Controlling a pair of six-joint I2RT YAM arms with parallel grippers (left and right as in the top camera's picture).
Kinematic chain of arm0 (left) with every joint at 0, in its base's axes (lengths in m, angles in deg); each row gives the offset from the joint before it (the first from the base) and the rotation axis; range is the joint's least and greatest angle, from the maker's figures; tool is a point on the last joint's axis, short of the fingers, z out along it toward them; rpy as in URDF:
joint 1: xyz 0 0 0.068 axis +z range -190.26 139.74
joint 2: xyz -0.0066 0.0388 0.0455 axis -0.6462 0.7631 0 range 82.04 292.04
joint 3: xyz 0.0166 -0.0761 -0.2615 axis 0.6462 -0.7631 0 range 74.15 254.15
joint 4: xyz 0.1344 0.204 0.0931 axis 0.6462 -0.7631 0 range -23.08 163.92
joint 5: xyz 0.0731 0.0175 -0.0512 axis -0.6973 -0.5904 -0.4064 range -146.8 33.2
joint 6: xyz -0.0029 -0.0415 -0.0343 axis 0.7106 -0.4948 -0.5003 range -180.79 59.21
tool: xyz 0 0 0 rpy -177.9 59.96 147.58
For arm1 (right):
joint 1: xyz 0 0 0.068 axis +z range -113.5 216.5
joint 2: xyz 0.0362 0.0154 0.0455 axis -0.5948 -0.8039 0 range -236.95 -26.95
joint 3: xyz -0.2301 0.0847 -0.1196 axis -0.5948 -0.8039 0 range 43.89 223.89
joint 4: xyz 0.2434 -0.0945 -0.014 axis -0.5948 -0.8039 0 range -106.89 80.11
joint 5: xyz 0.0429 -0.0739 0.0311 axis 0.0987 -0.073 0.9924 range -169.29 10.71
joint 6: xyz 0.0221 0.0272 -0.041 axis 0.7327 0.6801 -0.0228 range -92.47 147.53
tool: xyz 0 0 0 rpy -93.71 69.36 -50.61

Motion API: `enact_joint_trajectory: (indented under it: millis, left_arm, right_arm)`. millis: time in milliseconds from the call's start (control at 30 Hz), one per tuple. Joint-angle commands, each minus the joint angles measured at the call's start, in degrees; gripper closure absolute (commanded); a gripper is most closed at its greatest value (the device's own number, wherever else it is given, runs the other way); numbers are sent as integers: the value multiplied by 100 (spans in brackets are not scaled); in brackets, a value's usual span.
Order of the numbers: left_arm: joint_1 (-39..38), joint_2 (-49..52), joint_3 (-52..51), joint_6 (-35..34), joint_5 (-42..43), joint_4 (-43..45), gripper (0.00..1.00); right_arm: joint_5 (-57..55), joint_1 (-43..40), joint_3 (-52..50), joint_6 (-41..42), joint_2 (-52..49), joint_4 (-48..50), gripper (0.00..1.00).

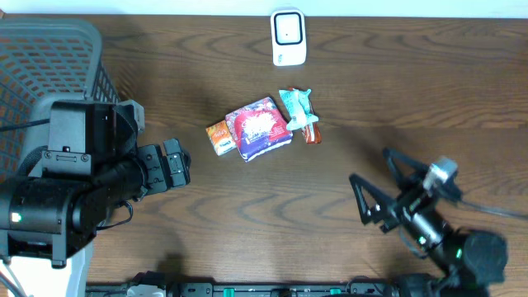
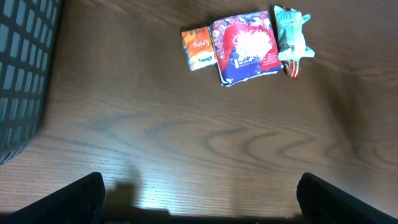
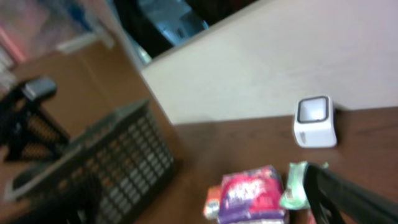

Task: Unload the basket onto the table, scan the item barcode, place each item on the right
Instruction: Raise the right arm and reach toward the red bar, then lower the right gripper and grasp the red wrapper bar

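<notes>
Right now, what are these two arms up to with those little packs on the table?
Nothing is being handled yet. The left arm waits by the basket and the right arm is moving at the near right of the table, with the left tool and the right tool open and empty. Four packs lie together mid-table: an orange packet, a pink-and-purple pouch, a teal packet and a red-brown packet. A white scanner stands at the far edge, and a grey basket sits on the left. No pack has been picked up to scan.
</notes>
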Motion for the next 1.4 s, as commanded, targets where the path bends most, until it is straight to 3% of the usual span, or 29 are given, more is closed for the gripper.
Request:
enact_joint_trajectory:
  millis: [0, 333, 467, 833, 1367]
  left_arm:
    - [24, 11, -7, 114, 66, -17, 2]
    - [24, 11, -7, 114, 66, -17, 2]
    - [24, 11, -7, 114, 66, -17, 2]
    - [24, 11, -7, 114, 66, -17, 2]
    - [24, 11, -7, 114, 66, -17, 2]
  right_arm:
    - [55, -11, 1388, -1578, -1303, -1104, 1]
    - [-76, 262, 4682, -3281, -4905, -4802, 1]
    - [-68, 393, 5501, -3471, -6035, -5563, 1]
    - [291, 407, 5602, -3412, -7265, -5501, 1]
    - [219, 407, 5600, -2332, -8196, -3569, 1]
